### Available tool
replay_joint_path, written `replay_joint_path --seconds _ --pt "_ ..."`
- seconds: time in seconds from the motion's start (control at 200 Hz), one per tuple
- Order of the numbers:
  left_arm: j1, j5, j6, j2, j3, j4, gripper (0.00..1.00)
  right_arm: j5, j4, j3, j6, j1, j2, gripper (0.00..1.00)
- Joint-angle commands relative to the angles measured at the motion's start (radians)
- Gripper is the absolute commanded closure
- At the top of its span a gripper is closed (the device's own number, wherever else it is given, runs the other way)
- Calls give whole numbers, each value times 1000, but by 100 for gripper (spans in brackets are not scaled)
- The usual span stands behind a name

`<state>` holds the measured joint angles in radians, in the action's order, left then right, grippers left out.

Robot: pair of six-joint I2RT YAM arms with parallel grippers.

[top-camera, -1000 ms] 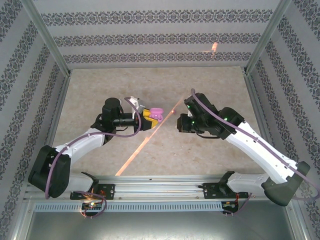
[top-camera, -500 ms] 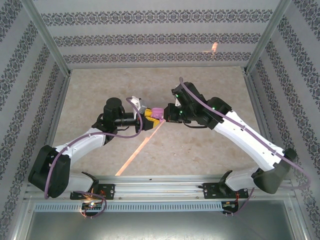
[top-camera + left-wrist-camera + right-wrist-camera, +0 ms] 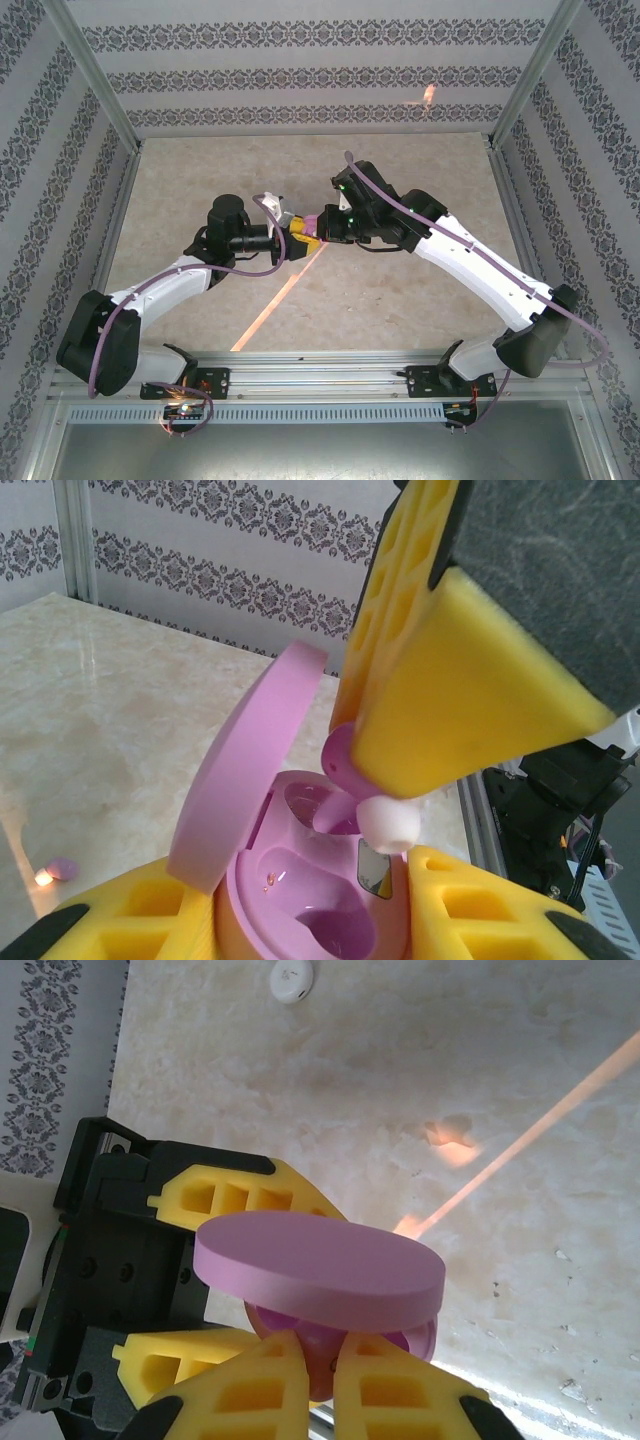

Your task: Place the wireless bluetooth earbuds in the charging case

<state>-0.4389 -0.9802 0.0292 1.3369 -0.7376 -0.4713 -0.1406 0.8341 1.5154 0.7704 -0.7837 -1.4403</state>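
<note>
Open lilac-pink oval clamshell charging case [image 3: 300, 910] sits clamped between the left tool's [image 3: 300, 236] yellow foam fingers, in the air above the beige marble-look counter [image 3: 200, 180]. Right tool [image 3: 322, 1375], nearly closed, pinches a lilac earbud with whitish tip [image 3: 386, 820] just over the case wells, not seated. Arms meet mid-counter. Patterned wallpaper walls [image 3: 300, 80] surround it.
</note>
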Motion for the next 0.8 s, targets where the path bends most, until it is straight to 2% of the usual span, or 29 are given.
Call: replay_joint_path --seconds 0.0,0.794 --pt "-14 3 -20 -6 -31 1 79 -7 -15 32 -5 -14 -15 91" --pt "-22 12 -26 -8 -38 28 79 20 12 58 -28 -30 -91 87"
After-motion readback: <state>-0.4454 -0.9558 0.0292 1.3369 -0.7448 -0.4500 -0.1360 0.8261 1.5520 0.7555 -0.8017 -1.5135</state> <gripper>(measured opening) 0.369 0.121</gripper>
